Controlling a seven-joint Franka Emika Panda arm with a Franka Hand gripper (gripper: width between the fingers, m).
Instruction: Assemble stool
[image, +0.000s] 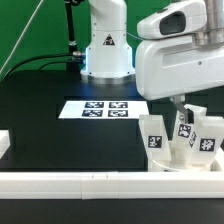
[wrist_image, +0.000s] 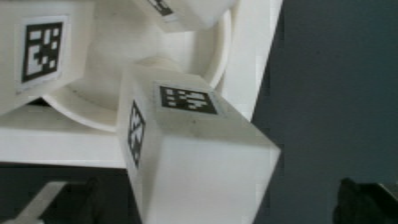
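Because the wide-spread, empty claw (wrist_image: 196, 205) hangs over a white blocky tagged plastic leg (wrist_image: 199, 150) standing on the white round seat disc (image: 185, 158) by the exterior view's right desk (image: 60, 140) edge, an off-centre closure risks tipping that leg.

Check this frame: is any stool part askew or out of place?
Nothing looks damaged. The legs stand bunched on the seat disc at the exterior view's right, leaning at differing angles, under the end effector.

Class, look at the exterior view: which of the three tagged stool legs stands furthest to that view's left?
The leg beside the black mat's open area; the other two stand further right, beneath the arm.
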